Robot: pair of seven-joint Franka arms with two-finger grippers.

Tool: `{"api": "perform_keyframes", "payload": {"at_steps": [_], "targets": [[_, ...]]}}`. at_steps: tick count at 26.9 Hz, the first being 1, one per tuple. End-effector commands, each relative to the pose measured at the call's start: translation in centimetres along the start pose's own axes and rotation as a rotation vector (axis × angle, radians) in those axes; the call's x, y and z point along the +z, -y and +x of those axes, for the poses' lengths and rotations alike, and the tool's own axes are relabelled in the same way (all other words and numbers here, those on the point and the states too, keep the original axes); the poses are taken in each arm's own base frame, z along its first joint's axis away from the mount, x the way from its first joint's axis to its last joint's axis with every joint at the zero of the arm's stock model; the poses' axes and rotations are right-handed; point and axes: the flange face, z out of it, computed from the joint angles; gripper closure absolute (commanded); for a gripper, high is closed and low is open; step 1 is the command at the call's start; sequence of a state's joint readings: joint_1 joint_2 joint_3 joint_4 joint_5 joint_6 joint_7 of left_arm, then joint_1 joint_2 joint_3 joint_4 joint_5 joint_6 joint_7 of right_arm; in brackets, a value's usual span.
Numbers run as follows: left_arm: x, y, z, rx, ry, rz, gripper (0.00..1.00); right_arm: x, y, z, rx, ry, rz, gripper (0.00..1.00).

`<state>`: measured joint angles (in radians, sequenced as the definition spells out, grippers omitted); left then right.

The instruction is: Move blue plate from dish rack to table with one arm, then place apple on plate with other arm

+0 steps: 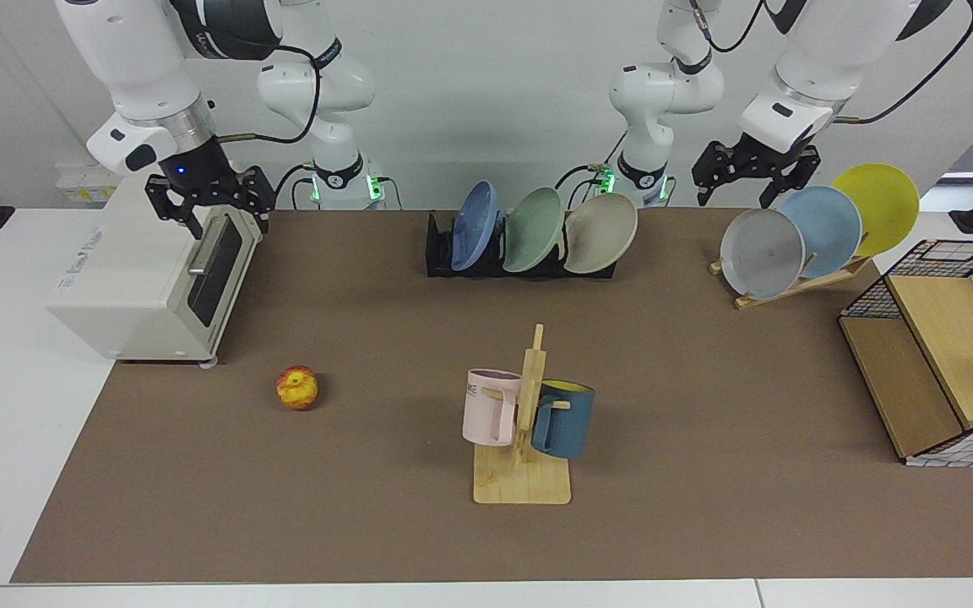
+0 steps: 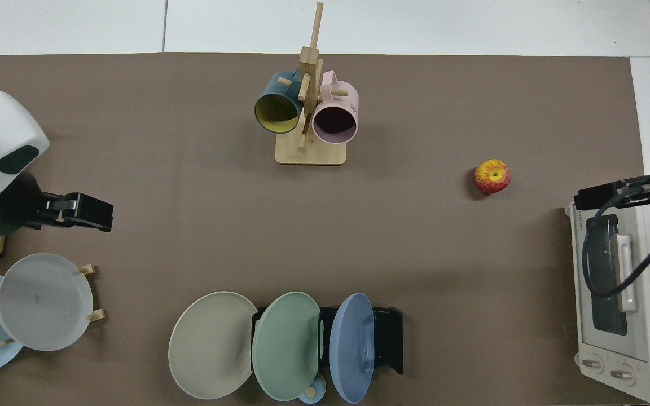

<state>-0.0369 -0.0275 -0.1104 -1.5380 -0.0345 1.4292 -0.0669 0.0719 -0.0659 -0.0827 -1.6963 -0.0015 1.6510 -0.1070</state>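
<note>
The blue plate (image 1: 474, 224) (image 2: 352, 347) stands on edge in the end slot of the black dish rack (image 1: 437, 249) (image 2: 390, 338), at the back middle of the table (image 1: 368, 507) (image 2: 189, 197). The apple (image 1: 298, 388) (image 2: 492, 176) lies on the brown mat, in front of the toaster oven. My right gripper (image 1: 229, 215) (image 2: 590, 197) hangs open over the oven's front top edge, holding nothing. My left gripper (image 1: 734, 198) (image 2: 91, 213) hovers open and empty roughly above the wooden plate rack, far from the blue plate.
A green plate (image 1: 533, 230) and a beige plate (image 1: 600, 234) share the black rack. A white toaster oven (image 1: 149, 279), a wooden mug stand (image 1: 524, 422) with a pink and a dark blue mug, a wooden rack (image 1: 790, 283) of grey, pale blue and yellow plates, and a wire-sided shelf (image 1: 934, 355) also stand on the table.
</note>
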Motion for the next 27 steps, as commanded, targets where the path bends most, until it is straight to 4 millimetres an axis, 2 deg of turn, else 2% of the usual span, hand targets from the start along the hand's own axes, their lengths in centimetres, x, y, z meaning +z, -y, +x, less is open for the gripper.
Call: {"api": "perform_keyframes", "payload": {"at_steps": [1, 14, 18, 27], "targets": [[-0.3, 0.1, -0.1, 0.01, -0.01, -0.019, 0.0, 0.1, -0.4, -0.1, -0.004, -0.01, -0.018, 0.0], [-0.8, 0.0, -0.2, 0.002, -0.019, -0.013, 0.0, 0.1, 0.2, -0.1, -0.011, -0.011, -0.018, 0.0], [-0.8, -0.1, -0.4, 0.0, -0.016, -0.013, 0.0, 0.3, -0.6, -0.3, 0.0, 0.002, -0.017, 0.0], [-1.2, 1.0, -0.6, -0.02, -0.02, -0.009, 0.0, 0.2, -0.7, -0.1, 0.001, -0.01, -0.018, 0.0]]}}
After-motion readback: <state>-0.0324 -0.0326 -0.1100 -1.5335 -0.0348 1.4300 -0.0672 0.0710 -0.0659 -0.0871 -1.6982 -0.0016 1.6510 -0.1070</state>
